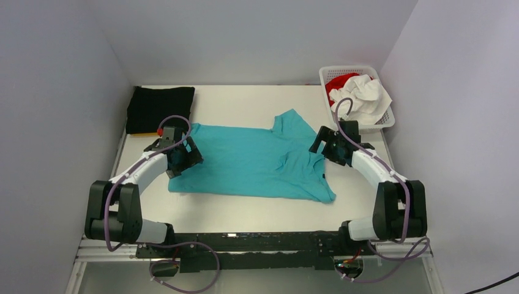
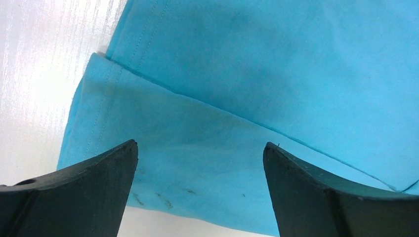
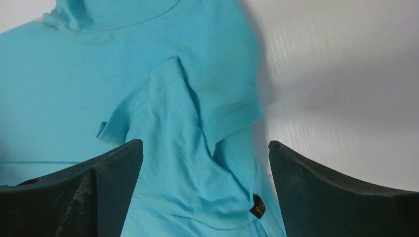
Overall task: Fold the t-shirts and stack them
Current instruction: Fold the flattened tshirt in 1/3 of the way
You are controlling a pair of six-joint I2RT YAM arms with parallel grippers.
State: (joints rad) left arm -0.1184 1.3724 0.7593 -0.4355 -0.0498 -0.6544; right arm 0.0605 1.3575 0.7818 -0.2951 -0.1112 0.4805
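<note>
Turquoise t-shirt | spread mid-frame on table, overhead view | likely light, limp, creases easily | best pinched at hem and shoulder edges | left gripper, right gripper both gaping, empty

white table, pale lilac walls, even light

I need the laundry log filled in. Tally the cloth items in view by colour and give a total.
Turquoise t-shirt, spread on the table: 1
Black folded garment: 1
Orange-yellow cloth, only an edge showing under the black one: 1
White garment in the basket: 1
Red garment in the basket: 1
Total: 5
</note>
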